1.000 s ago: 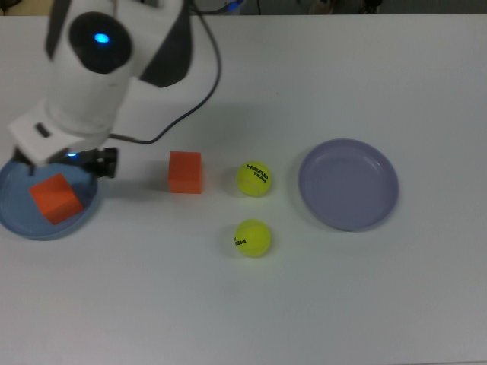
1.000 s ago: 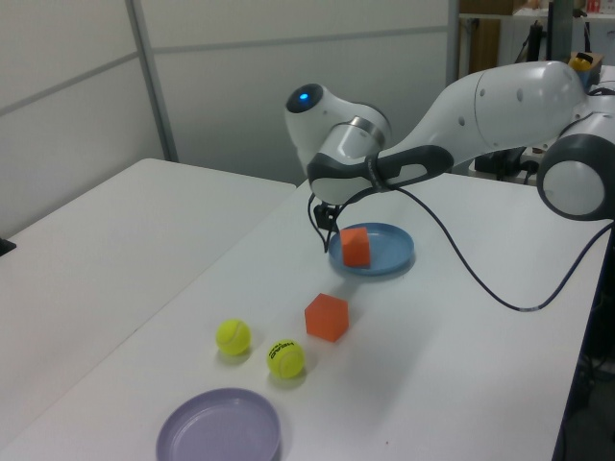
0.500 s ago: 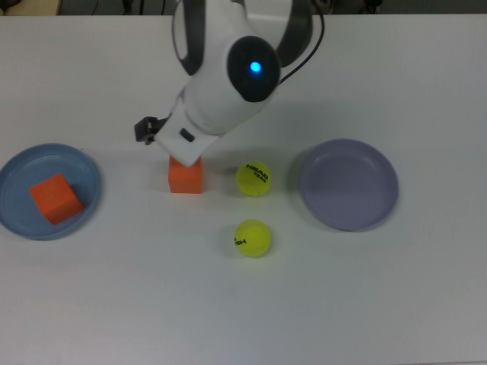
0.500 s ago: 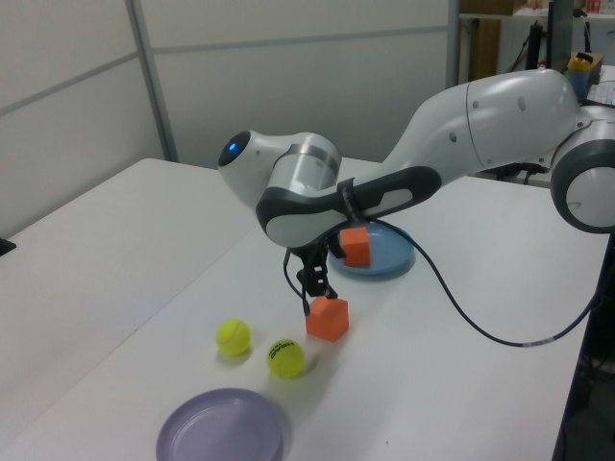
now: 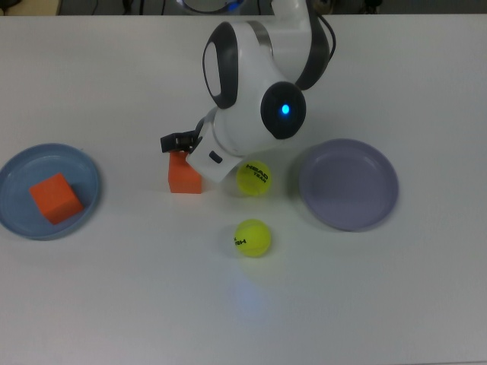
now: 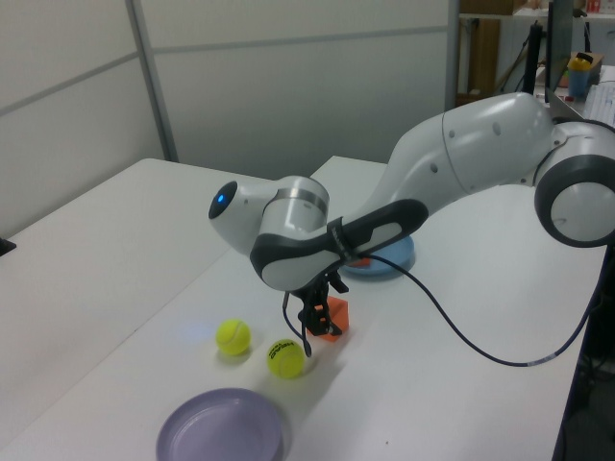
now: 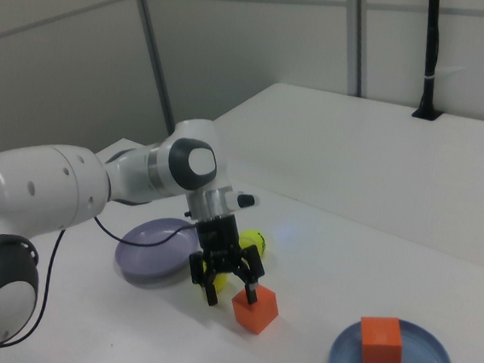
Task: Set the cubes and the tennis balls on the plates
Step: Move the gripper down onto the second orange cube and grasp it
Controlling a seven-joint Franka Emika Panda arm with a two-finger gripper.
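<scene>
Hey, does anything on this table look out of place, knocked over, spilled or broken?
Nothing stands out. One orange cube sits flat in the blue plate, the other cube rests by the claw, both tennis balls and the lavender plate look intact.

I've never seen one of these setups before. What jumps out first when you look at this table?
The big white robot arm dominates, bent low over the middle of the white table, its open gripper just above an orange cube. A second orange cube sits on the light blue plate at the top view's left. Two yellow-green tennis balls lie on the table beside an empty lavender plate.
</scene>
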